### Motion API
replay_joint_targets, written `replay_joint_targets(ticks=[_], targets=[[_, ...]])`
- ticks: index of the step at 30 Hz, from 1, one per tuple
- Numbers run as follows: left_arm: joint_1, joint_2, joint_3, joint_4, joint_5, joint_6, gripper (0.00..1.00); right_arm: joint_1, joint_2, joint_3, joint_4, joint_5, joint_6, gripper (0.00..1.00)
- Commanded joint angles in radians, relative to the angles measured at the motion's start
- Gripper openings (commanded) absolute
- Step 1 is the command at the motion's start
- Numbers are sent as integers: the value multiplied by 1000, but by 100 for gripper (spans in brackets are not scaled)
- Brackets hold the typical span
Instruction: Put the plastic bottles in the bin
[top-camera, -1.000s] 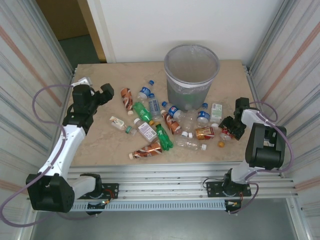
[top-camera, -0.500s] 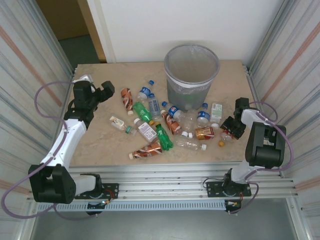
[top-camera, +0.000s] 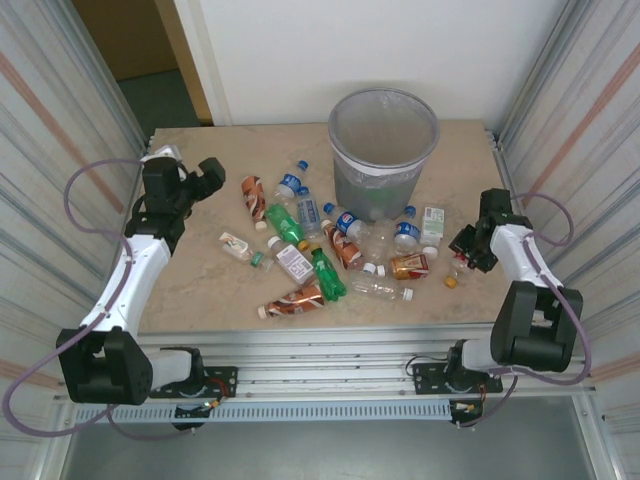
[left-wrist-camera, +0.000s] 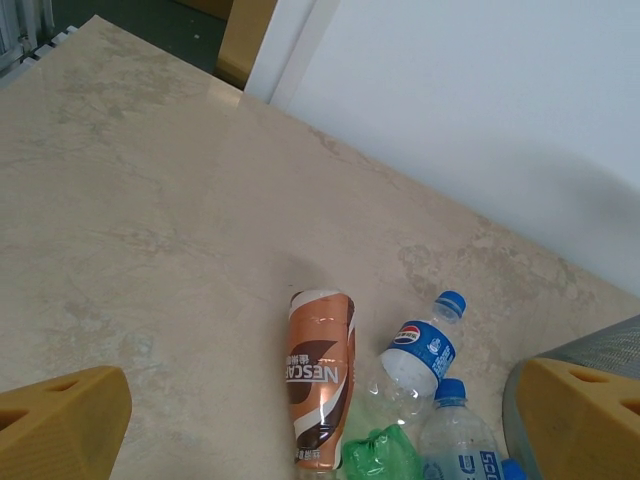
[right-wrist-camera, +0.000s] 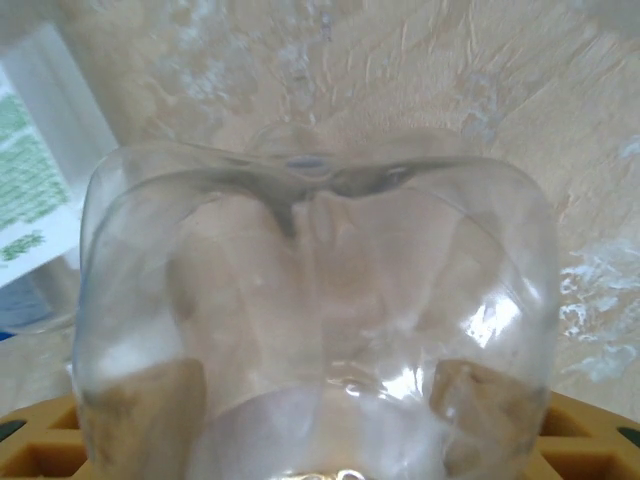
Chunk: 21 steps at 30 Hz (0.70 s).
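Step in hand: the right gripper (top-camera: 466, 245) is picking up a clear bottle (right-wrist-camera: 310, 300) near the right edge of the table (top-camera: 200, 285), and the carry to the bin (top-camera: 345, 175) is not yet made
Right gripper: it is closing partway, with a finger on each side of the clear bottle, whose dented base is facing the wrist camera; whether the bottle is off the table yet I cannot tell
Left gripper (top-camera: 208, 178): it is hanging wide open and holding nothing, over the far left of the table and looking down on a Nescafé bottle (left-wrist-camera: 320, 375) and a Pepsi bottle (left-wrist-camera: 415, 350)
Bin: it is standing upright at the far middle of the table, mouth open, beyond and to the left of the right gripper
Other bottles (top-camera: 325, 272): they are lying scattered in front of the bin, between the two arms
Doing it well: the thin wall is looking soft, so the grip should be firm enough to hold but not enough to squeeze the bottle out; lifting straight up and clearing the white-labelled bottle (top-camera: 432, 225) just beside it comes first, then crossing above the rim before letting go
Risk: a low swing is likely to be clipping the bin wall and tipping it
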Motion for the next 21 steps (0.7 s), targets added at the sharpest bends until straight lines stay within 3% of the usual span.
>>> replay_joint_targets(ticks=[1, 12, 21], targets=[[8, -2, 13, -9, -1, 1, 99, 2, -81, 59, -76, 9, -12, 39], [20, -32, -30, 5, 32, -5, 99, 55, -258, 301, -208, 21, -27, 42], [19, -48, -75, 2, 111, -31, 99, 126, -234, 523, -167, -75, -70, 45]])
